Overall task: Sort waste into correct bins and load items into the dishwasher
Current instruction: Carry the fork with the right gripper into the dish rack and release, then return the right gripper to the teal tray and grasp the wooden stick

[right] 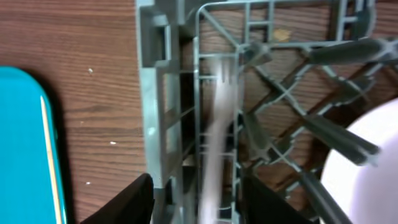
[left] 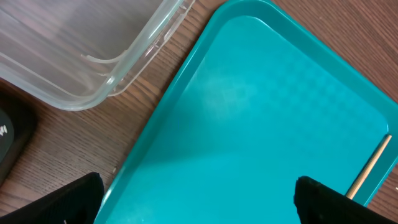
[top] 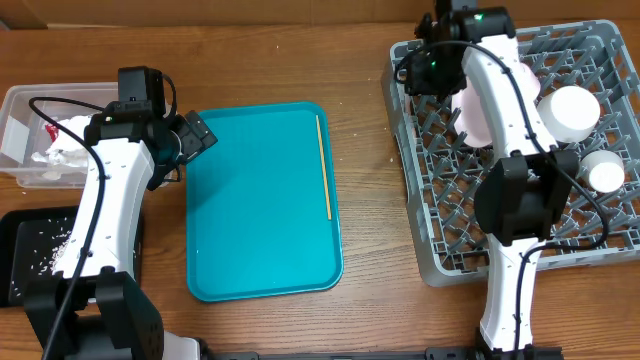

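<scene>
Overhead: plate [top: 468,112], bowl [top: 571,108] in rack [top: 440,262], napkins [top: 60,140] in tub [top: 15,100], crumbs [top: 45,255] in black tray [top: 20,222], apparently only the wooden chopstick [top: 323,165] left on teal tray [top: 260,200]; left fingers [left: 68,199] spread empty, right fingers [right: 127,202] apart around blurred fork [right: 214,124] there.

**Three views, one overlap**

Overhead looks straight down on the whole table [top: 365,150]. The left wrist view sits close above the teal tray [left: 261,112] and clear tub [left: 124,68]. The right wrist view, close over the dish rack [right: 155,93] corner, shares that tray's edge.
</scene>
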